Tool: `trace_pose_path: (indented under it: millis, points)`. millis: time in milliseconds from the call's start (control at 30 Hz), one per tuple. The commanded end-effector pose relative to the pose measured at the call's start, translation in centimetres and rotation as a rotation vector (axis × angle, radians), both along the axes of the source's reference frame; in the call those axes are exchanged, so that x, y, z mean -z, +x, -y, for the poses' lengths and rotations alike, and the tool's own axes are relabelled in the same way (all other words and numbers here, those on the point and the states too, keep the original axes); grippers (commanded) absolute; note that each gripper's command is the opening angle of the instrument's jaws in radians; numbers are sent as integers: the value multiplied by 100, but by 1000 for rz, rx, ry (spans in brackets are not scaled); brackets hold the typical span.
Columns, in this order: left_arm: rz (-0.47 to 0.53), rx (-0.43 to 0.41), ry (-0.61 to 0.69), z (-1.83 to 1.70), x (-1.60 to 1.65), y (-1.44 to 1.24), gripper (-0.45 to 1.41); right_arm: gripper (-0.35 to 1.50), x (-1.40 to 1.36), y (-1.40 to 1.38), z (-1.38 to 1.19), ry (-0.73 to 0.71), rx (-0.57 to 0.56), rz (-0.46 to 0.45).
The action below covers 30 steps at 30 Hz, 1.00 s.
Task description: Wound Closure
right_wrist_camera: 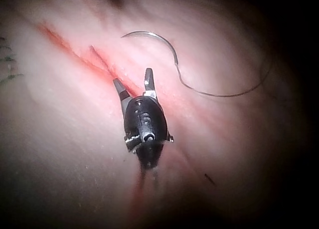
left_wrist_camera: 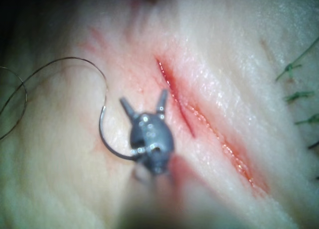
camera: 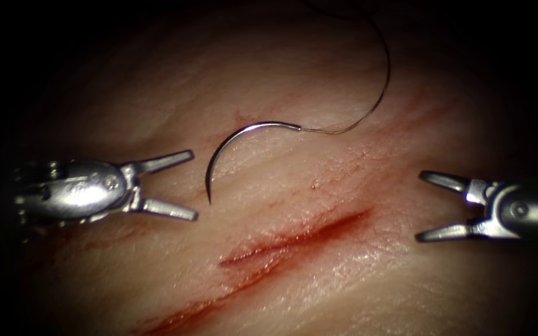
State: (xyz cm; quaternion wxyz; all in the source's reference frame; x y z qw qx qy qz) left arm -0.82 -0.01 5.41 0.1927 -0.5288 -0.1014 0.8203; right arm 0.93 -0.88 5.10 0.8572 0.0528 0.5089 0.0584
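Clearly nothing is held: the left tool point(camera: 185, 185) and right tool point(camera: 428, 207) gape empty. The curved needle point(camera: 231, 142) lies free on the tissue point(camera: 356, 274), above the cut point(camera: 294, 239), trailing its thread point(camera: 378, 93); I judge a grip back from the point best.

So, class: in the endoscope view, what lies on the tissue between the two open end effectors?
The needle, free, beside the left end effector; bare tissue runs to the right end effector. The cut lies lower.

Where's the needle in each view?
Endoscope view: needle lies free on the tissue, above the cut, near the open left gripper.
Left wrist view: needle beside that gripper.
Right wrist view: needle beyond the right gripper.
Shared landmark: the cut.
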Motion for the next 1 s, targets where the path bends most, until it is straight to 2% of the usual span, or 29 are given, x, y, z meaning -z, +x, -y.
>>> trace_pose_path:
  millis: [33,200,333,367,433,500,667,733,1000]
  points:
    - [-17,22,10,2,-7,-7,87,119,-5,7,5,5,-3,8]
    - [-77,108,53,-9,-13,-15,87,117,-7,5,9,13,21,45]
    - [-136,219,118,-20,-21,-25,87,116,-5,5,9,14,21,63]
    - [-170,258,123,-24,-24,-30,88,116,-4,5,10,16,23,68]
    - [-261,284,128,-37,-30,-39,85,114,-3,6,11,10,35,78]
    - [-324,289,149,-52,-36,-46,82,112,-2,8,13,2,41,86]
    - [-381,294,200,-65,-53,-52,75,112,-1,11,13,-2,44,89]
    - [-447,259,215,-71,-67,-58,73,112,-1,13,13,-6,49,92]
    - [-541,157,242,-67,-101,-62,73,112,-1,13,14,-10,54,94]
